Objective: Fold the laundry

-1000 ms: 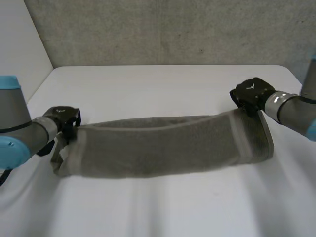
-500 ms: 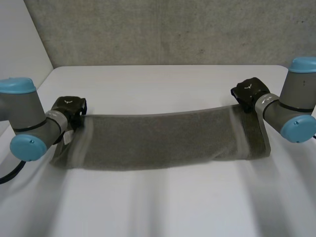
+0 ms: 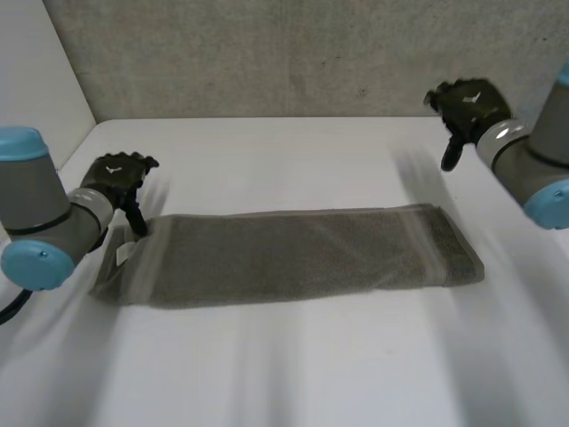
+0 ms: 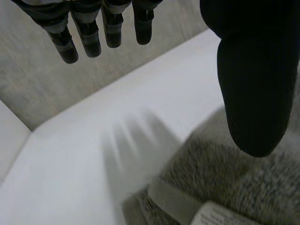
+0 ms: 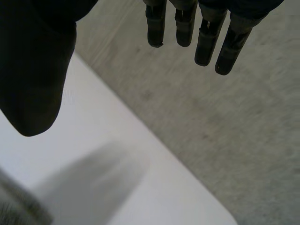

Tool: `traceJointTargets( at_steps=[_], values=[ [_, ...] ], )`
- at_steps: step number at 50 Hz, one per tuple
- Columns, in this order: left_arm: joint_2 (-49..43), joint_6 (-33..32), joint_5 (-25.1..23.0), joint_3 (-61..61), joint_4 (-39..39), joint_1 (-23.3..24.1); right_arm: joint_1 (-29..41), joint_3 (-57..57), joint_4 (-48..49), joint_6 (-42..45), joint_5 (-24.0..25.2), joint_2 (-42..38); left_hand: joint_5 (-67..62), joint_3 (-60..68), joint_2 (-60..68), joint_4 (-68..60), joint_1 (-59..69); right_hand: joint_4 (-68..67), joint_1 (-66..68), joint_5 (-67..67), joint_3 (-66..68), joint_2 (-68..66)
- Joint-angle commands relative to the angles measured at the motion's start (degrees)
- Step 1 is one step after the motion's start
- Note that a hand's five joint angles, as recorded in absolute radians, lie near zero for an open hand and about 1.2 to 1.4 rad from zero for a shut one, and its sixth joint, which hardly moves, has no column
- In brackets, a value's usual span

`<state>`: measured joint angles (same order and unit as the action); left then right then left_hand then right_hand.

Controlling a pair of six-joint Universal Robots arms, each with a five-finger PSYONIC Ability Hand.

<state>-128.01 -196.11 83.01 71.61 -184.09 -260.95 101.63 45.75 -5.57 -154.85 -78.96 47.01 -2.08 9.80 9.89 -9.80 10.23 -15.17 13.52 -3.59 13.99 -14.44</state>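
Fingers (image 3: 133,213) on the left hand (image 3: 114,175) were seen straight and empty from the head, right beside one short end of the towel (image 3: 293,253), laid flat and long across the white table (image 3: 284,151); the right hand (image 3: 467,102) was held well off, near the grey wall (image 3: 267,53). Left wrist: fingers (image 4: 89,37) apart, towel (image 4: 220,183) under the thumb (image 4: 253,84). Right wrist: fingers (image 5: 206,42) spread, nothing held.

Towel (image 4: 211,174) label (image 4: 220,217) cut off by edge, txt unreadable.
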Motion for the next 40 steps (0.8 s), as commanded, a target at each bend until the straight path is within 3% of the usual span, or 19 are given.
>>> traceJointTargets(
  at_steps=[1,7,9,15,19,27,37,40],
  values=[
    [10.21,2.39,-0.13,8.53,-0.39,-0.43,-0.29,14.42,0.03,-0.90,1.79,12.91,2.08,0.20,0.11,-0.20,-0.23,5.17,-3.52,3.59,-3.99,4.44],
    [15.86,5.56,-0.22,15.23,-2.15,-1.05,-0.47,25.53,0.03,2.01,3.99,18.55,2.04,0.25,0.16,-0.25,-0.18,5.17,-3.52,3.59,-3.99,4.44],
    [19.01,7.05,-0.31,19.25,-4.25,-1.83,-1.87,32.88,0.64,4.02,4.95,21.44,2.08,0.20,0.11,-0.20,-0.23,5.17,-3.52,3.59,-3.99,4.44],
    [22.62,7.41,-0.66,27.51,-9.96,-4.21,-4.86,41.18,1.52,5.52,6.45,24.00,2.04,0.25,0.16,-0.25,-0.18,5.17,-3.52,3.59,-3.99,4.44],
    [22.71,7.41,-0.75,30.86,-13.12,-4.30,-8.28,46.96,5.38,5.44,9.34,24.09,2.04,0.25,0.16,-0.25,-0.18,-3.45,5.10,-5.04,4.63,-4.19],
    [22.27,7.41,-0.83,34.04,-17.44,-4.39,-10.75,49.18,11.71,5.52,13.22,18.04,2.04,0.25,0.16,-0.25,-0.18,-13.07,14.71,-14.65,14.24,-13.80],
    [22.27,7.41,-0.83,34.21,-17.53,-4.48,-11.54,47.42,11.81,5.61,12.87,13.02,2.04,0.25,0.16,-0.25,-0.18,-22.67,24.32,-24.25,23.84,-23.40],
    [22.01,7.41,-0.83,34.48,-17.79,-4.39,-11.89,47.07,12.07,5.61,12.87,12.67,2.04,0.25,0.16,-0.25,-0.18,-33.38,35.02,-34.96,34.55,-34.11]
  ],
)
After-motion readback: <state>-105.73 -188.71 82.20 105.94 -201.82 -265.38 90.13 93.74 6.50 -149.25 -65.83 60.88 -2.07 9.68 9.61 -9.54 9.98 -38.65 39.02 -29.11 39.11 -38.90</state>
